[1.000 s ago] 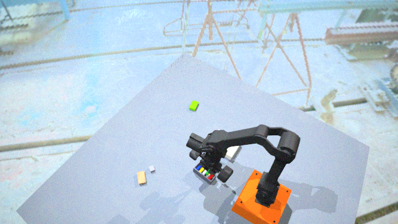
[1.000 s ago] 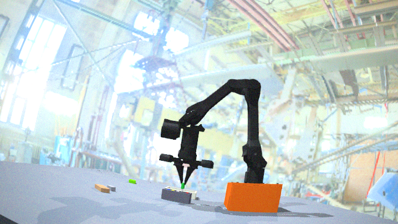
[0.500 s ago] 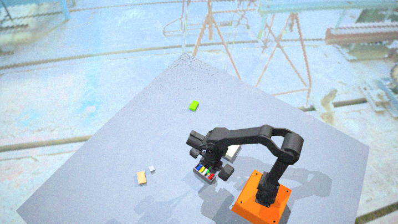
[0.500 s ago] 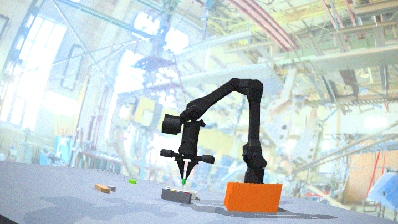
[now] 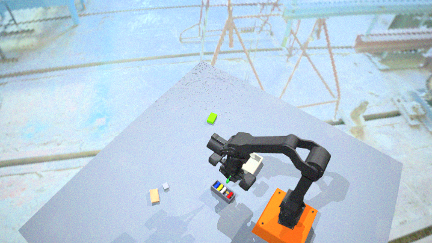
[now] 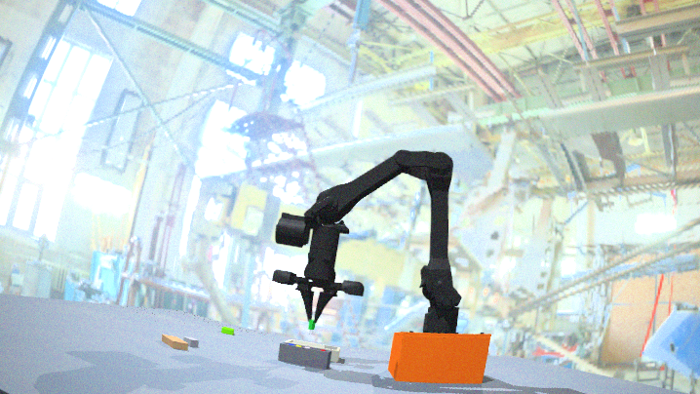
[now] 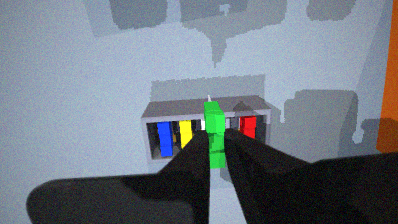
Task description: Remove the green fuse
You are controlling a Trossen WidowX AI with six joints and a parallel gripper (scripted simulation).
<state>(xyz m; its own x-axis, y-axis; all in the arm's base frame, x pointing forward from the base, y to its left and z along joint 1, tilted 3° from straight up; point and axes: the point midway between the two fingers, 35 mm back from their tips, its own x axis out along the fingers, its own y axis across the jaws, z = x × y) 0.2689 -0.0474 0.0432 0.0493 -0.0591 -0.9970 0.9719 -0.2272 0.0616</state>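
The green fuse (image 5: 228,179) (image 6: 311,324) (image 7: 215,127) was bright, narrow and blocky, with a stepped outline. The gripper (image 5: 228,178) (image 6: 311,321) (image 7: 214,137) had its fingers nearly closed, pinching the fuse between their tips. It hung in the air, clear of the dark grey fuse block (image 5: 222,196) (image 6: 303,356) (image 7: 175,109) and outside the cream tray (image 5: 253,163) (image 6: 334,353).

The green fuse (image 5: 228,179) (image 6: 311,324) (image 7: 215,122) looks like smooth, plain plastic, and the black hand (image 5: 228,178) (image 6: 311,321) (image 7: 214,137) around it looks like dull, dark plastic too. The fuse block (image 5: 222,198) (image 6: 303,356) (image 7: 202,107) looks matt and hard like gray plastic, while the off-white tray (image 5: 252,164) (image 6: 334,351), up at one o'clock from the block in the top view, looks like smooth plastic with no shine. The orange base (image 5: 273,208) (image 6: 440,360) (image 7: 389,120) looks flat and smooth, like painted stuff, and the gray surface (image 5: 135,157) (image 6: 122,337) (image 7: 75,90) looks matt, with a fine, grainy look.
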